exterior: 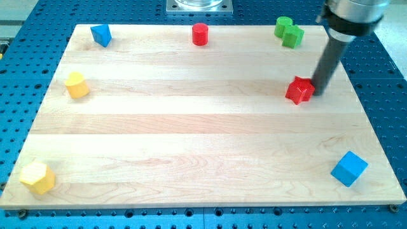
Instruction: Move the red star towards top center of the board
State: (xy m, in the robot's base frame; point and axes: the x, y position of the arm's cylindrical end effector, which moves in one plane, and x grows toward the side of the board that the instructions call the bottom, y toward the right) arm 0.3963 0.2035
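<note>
Here my tip (317,93) touches the glossy red star (299,90).

— Anything between the red star (299,90) and the top middle?

— Bare wooden board (191,127) mostly. The red cylinder (201,34) sits right at top centre, the green block (289,31) above the star. His tip (317,93) touches the star's right side.
</note>
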